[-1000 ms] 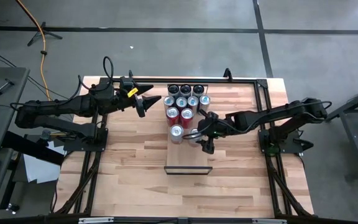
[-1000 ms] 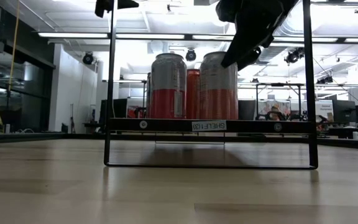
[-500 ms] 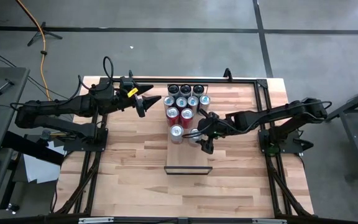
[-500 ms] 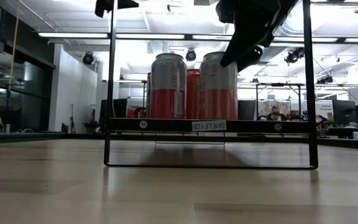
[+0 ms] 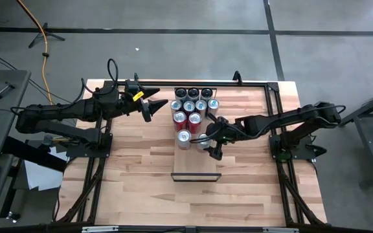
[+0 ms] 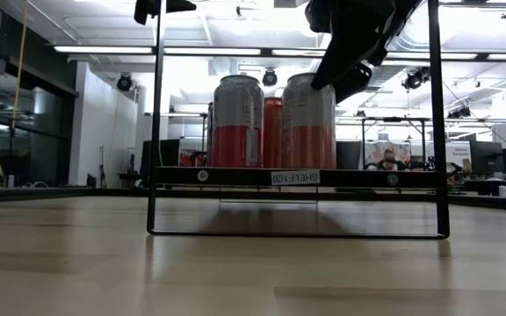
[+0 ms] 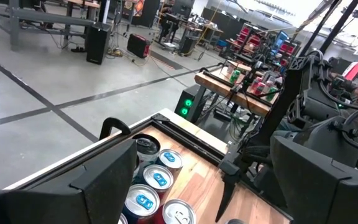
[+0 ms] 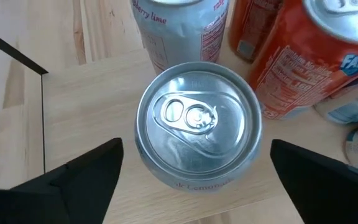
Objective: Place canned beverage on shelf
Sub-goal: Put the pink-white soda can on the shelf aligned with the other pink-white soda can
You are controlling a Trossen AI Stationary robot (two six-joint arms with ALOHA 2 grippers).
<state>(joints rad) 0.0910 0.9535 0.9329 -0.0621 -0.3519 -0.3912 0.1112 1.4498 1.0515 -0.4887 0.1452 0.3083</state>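
Counter (image 5: 135, 175): carries your shelf (image 5: 196, 166). Shelf: lemonade can (image 8: 197, 126) now standing at the front of its can cluster. Right gripper (image 5: 207, 141): fingers just spread wide off that can, so placement looks finished. Left gripper (image 5: 155, 106): waiting beside the cans, fingers apart, empty.

A silver-topped can (image 8: 197, 124) was seen standing upright on the pale wooden shelf (image 5: 196, 165), at the front of a cluster of upright cans (image 5: 193, 107). The shelf's dark metal frame (image 6: 158, 132) was raised above the bench.
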